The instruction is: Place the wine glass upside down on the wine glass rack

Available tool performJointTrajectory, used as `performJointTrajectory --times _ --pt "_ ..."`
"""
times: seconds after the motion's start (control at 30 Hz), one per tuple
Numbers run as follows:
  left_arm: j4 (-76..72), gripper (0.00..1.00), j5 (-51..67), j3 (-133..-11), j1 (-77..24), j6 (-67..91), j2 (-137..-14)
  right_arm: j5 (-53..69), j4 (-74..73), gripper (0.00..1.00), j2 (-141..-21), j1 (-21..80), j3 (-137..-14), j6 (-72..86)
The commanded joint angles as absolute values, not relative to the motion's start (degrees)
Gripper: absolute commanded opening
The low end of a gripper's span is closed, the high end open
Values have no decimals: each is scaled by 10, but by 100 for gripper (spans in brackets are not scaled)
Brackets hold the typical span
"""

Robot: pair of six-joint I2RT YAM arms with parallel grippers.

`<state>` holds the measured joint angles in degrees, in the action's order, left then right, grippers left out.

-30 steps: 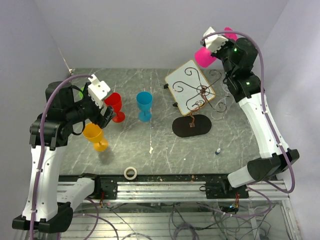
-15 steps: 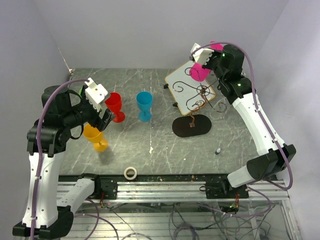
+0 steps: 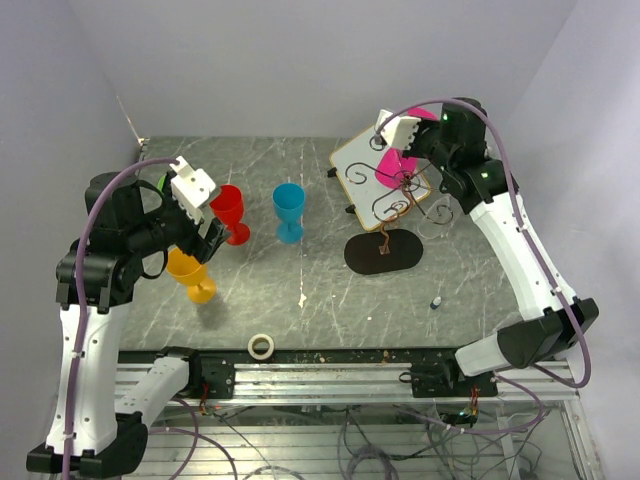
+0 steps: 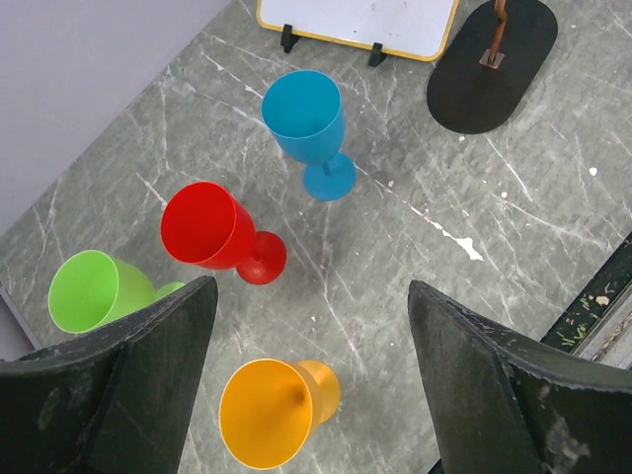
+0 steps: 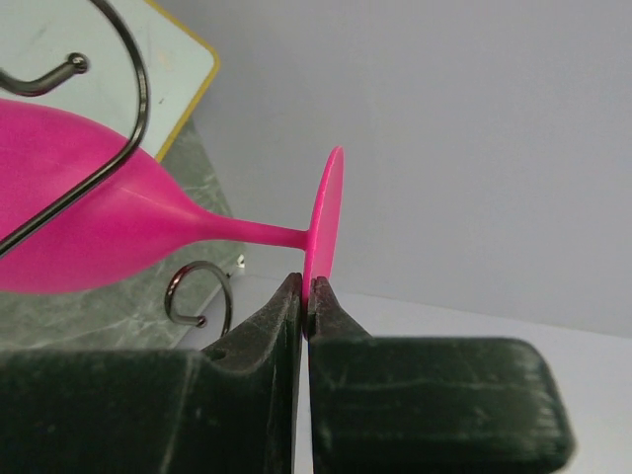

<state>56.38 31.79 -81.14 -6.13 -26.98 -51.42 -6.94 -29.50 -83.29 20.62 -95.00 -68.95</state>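
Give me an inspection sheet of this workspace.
Surface: grey marbled table, white flecks.
Job's things: pink wine glass held sideways among the wire arms of the wine glass rack.
Clutter: red glass, blue glass, green glass, orange glass, tape roll, white board.
Grippers: right gripper shut on the pink wine glass's foot; left gripper open above the glasses.
Cables: purple cable along each arm.
Surroundings: plain walls.

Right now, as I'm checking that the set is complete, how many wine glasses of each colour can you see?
Pink glass: 1
Red glass: 1
Blue glass: 1
Orange glass: 1
Green glass: 1
Total: 5
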Motion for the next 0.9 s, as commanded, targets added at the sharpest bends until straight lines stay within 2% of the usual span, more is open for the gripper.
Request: performJointTrajectory --times 0.0,0.4,0.87 --pt "548 89 333 -813 -55 -271 -507 -51 -329 0 -808 210 -951 -697" --pt "538 89 337 -807 -56 -272 -512 -48 -352 0 -779 210 -928 -678" --pt "530 89 339 -799 -54 -265 -514 -117 -330 0 -754 208 -890 -676"
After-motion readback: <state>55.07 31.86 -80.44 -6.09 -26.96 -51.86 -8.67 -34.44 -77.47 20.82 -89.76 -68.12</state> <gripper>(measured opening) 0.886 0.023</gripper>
